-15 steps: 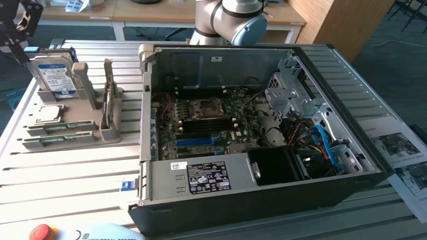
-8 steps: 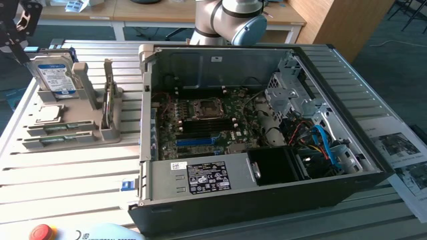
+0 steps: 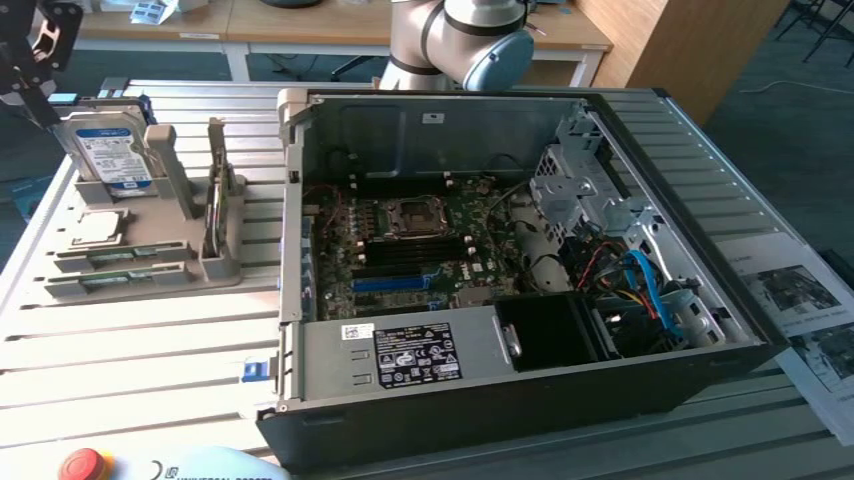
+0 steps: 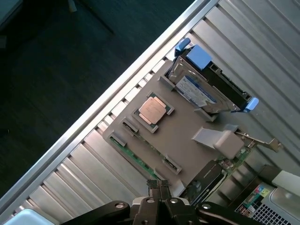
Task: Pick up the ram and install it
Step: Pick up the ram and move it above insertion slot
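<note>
Two green ram sticks (image 3: 131,256) lie on edge in the front slots of a grey holder (image 3: 171,268) at the exterior view's left, beside the open computer case (image 3: 534,400). In the wrist view one ram stick (image 4: 137,158) shows as a thin green strip along the holder's (image 4: 183,136) edge. My gripper (image 4: 158,184) is shut with nothing between its fingertips and hangs high above the holder, apart from the ram. In the exterior view the gripper (image 3: 30,60) is a dark shape at the far left corner, above the hard drive.
The holder also carries a silver hard drive (image 3: 110,150) standing upright, a square CPU chip (image 3: 96,228) and an expansion card (image 3: 220,185). Inside the case lie the motherboard (image 3: 400,250) with its dark memory slots, a drive cage (image 3: 587,175) and cables (image 3: 647,285). Papers (image 3: 801,300) lie at the right.
</note>
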Controlling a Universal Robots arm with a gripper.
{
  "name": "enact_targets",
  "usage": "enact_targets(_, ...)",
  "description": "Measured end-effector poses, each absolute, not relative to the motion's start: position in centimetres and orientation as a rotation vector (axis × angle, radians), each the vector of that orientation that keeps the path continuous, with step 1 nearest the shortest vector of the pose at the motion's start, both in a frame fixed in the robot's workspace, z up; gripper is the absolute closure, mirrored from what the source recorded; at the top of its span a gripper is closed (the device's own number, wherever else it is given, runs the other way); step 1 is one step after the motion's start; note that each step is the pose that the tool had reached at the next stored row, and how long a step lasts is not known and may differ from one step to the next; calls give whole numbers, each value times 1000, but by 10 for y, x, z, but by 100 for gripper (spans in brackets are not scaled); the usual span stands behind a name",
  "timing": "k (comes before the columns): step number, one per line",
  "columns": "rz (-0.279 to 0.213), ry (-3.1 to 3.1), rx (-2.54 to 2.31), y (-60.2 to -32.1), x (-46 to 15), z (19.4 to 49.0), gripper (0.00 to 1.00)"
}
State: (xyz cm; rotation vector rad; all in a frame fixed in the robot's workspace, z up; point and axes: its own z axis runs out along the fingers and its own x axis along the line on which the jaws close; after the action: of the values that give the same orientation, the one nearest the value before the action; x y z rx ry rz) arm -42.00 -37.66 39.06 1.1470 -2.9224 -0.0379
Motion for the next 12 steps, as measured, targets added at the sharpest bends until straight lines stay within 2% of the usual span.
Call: enact_targets(12,-38,-2852,1310,-377,-420,391,90)
